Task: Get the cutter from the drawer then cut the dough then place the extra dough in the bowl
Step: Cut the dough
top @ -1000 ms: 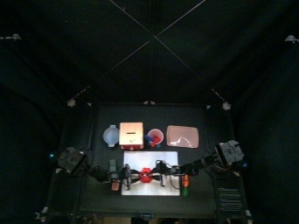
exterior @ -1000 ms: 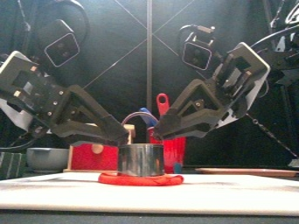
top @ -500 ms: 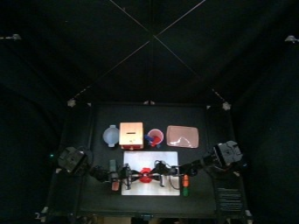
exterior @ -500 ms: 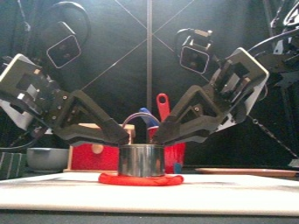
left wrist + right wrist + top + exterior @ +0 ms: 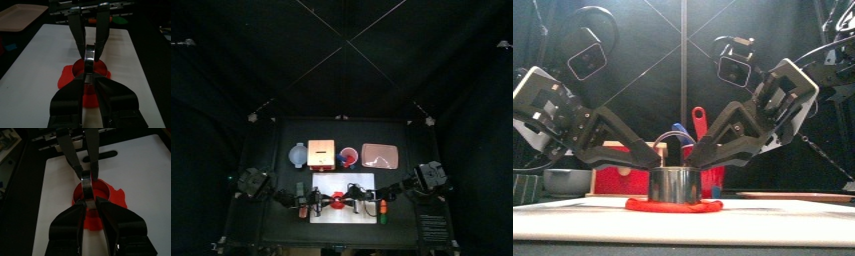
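**Cutter on the dough, both grippers pinching its handle**

The cutting step is in hand. The metal cutter (image 5: 676,185) stands upright on the red dough (image 5: 673,206), which lies flat on the white cutting board (image 5: 787,222) at the table's 6 o'clock. The left gripper (image 5: 657,156) meets the cutter at its 9 o'clock and the right gripper (image 5: 695,156) at its 3 o'clock. In each wrist view the jaws are drawn together on the cutter's arched handle.

Whether the blade has gone right through cannot be seen. Dough shows all round the cutter's foot.

The next move likely calls for an even downward press, then a straight lift. After that, the outer ring goes to the blue-grey bowl (image 5: 298,154), at the board's 10 o'clock.
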Robot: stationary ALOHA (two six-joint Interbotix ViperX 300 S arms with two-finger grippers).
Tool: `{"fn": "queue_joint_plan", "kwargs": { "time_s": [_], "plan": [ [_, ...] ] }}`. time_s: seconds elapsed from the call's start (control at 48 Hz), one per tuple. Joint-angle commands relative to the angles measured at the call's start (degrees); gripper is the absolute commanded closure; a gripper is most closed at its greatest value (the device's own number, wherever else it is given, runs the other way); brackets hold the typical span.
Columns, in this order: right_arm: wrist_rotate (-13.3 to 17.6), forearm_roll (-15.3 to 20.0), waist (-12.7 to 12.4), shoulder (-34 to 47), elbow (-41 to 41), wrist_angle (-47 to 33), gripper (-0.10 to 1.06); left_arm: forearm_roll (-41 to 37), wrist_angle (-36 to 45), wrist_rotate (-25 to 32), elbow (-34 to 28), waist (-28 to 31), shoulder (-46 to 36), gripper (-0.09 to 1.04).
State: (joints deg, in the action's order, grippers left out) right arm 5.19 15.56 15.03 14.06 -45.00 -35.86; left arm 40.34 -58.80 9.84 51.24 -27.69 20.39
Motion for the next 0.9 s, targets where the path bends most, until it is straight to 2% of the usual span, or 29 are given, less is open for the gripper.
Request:
{"fn": "queue_joint_plan", "kwargs": {
  "time_s": [0.021,0.521,0.896],
  "plan": [
    [0.09,0.18,-0.09,-0.44,0.62,0.44,0.33,0.09,1.32,-0.18,-0.26,0.18,-0.09,0.38],
    [0.44,0.26,0.26,0.97,0.79,1.93,0.33,0.0,3.34,-0.62,-0.53,0.09,0.79,0.38],
    [0.44,0.79,0.26,1.58,0.79,2.02,0.33,3.08,6.5,-0.62,-0.18,0.18,1.23,0.38]
  ]
}}
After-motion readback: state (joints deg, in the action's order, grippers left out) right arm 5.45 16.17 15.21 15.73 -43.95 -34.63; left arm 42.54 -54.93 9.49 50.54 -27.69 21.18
